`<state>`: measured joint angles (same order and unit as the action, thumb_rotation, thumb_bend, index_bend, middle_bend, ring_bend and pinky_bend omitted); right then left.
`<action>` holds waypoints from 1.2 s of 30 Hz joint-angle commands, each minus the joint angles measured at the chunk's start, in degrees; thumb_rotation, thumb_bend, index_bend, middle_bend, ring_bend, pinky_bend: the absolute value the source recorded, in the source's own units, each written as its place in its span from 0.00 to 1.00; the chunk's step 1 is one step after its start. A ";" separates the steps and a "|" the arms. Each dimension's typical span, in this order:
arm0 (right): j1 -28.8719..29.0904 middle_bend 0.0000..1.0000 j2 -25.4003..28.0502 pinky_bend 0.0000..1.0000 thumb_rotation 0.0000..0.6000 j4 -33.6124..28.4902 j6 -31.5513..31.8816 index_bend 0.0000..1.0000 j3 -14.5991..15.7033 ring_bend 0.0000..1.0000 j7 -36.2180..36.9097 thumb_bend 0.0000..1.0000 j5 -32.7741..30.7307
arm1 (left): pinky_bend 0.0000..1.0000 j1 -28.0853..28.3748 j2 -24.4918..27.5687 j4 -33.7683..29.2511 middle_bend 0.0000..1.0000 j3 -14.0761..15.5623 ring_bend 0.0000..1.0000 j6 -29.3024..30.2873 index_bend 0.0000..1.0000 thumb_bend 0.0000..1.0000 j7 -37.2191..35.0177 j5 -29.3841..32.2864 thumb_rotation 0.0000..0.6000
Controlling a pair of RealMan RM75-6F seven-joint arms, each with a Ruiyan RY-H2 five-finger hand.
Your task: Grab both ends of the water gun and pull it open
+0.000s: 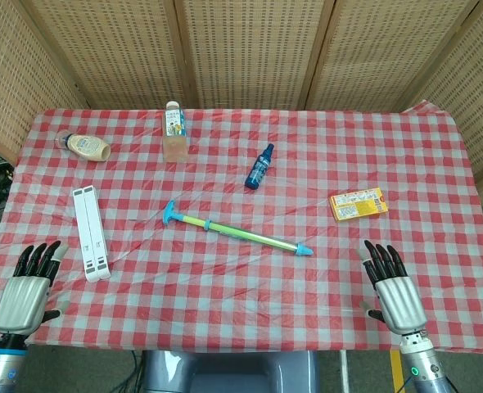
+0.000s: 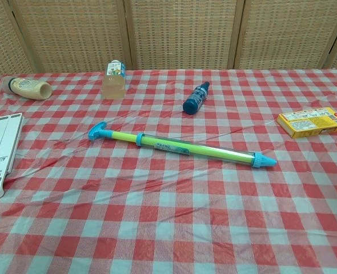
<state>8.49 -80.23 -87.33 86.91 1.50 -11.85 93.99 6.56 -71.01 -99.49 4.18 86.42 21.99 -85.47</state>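
Covering the table, a red-checked cloth [image 1: 225, 278] (wicker screens [image 1: 250, 49] behind) lies beneath both empty, spread-fingered hands.

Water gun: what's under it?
The water gun lies directly on the red-checked tablecloth, which has a clear plastic cover. The table surface beneath the cloth is hidden.

Tablecloth [image 1: 225, 278] red-white check – water gun [image 1: 238, 232] yellow-green, cyan ends – box [image 1: 358, 204] orange-yellow – spray bottle [image 1: 259, 167] dark blue

Left robot hand [image 1: 27, 288] & right robot hand [image 1: 393, 286] both flat, palms down, fingers spread, holding nothing.
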 commanded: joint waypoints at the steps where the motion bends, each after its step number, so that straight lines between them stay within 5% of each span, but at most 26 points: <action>1: -0.05 0.00 0.06 0.00 1.00 -0.09 -0.03 0.00 -0.09 0.00 0.15 0.15 0.03 | 0.00 -0.09 0.01 0.01 0.00 -0.12 0.00 -0.17 0.00 0.13 0.02 -0.06 1.00; 21: -0.59 0.00 1.49 0.00 1.00 -1.54 0.16 0.00 -1.12 0.00 1.95 0.15 0.14 | 0.00 0.66 0.39 -1.30 0.00 -2.40 0.00 -3.28 0.00 0.13 0.35 1.10 1.00; 29: -0.47 0.00 2.11 0.00 1.00 -2.01 -0.56 0.00 -1.92 0.00 2.61 0.15 -0.87 | 0.04 7.79 1.08 -6.17 0.01 -10.02 0.02 -9.87 0.00 0.19 8.44 8.38 1.00; 31: -0.39 0.00 2.21 0.00 1.00 -2.11 -0.82 0.00 -2.05 0.00 2.79 0.15 -1.09 | 0.18 9.36 0.36 -6.41 0.11 -11.55 0.14 -10.98 0.05 0.22 9.88 9.97 1.00; 36: -0.06 0.00 2.34 0.00 1.00 -1.78 -1.81 0.00 -2.60 0.00 3.35 0.15 -2.10 | 0.50 15.89 -3.10 -4.74 0.58 -16.93 0.55 -16.59 0.23 0.27 13.56 16.94 1.00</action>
<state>8.33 -77.94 -89.19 85.44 -0.97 -8.74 92.25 18.78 -72.09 -105.01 -9.72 73.56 33.29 -72.78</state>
